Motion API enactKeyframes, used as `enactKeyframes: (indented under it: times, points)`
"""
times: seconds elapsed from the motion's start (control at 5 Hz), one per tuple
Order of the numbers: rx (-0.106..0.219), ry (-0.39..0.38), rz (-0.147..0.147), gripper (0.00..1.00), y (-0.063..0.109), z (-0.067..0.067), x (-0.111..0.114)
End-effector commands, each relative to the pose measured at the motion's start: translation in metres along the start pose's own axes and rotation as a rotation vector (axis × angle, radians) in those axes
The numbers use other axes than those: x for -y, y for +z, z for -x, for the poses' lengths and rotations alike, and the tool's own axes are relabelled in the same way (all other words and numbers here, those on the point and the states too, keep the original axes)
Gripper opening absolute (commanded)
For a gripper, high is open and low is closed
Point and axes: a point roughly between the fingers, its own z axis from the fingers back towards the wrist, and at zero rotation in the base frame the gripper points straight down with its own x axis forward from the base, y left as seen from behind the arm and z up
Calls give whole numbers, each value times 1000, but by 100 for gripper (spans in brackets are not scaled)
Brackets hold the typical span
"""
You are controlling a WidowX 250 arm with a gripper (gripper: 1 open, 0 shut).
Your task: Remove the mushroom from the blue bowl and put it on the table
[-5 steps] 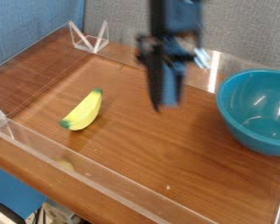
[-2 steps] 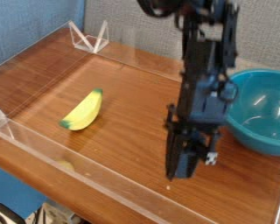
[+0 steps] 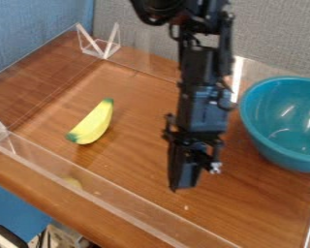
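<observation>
I can't see what the gripper (image 3: 184, 184) holds, if anything; its fingertips are too dark to read. At three o'clock the frame cuts off my teal-blue bowl (image 3: 285, 121), and the arm (image 3: 203, 68) runs out at twelve.

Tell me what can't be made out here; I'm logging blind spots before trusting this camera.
- Pincer tips, camera view: too dark and small to tell whether they grip anything.
- Mushroom, camera view: not visible; the arm or the bowl's wall could be hiding it.
- Blue bowl, camera view: right side cut off by the picture's edge.
- Tabletop behind the arm: covered by it.
</observation>
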Motion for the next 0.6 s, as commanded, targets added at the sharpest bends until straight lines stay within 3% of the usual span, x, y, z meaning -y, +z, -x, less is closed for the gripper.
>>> enactKeyframes:
  times: [0.0, 0.4]
  points:
    - [37, 2, -56, 0, 4, -4, -8]
    - [35, -21, -113, 0, -5, -13, -9]
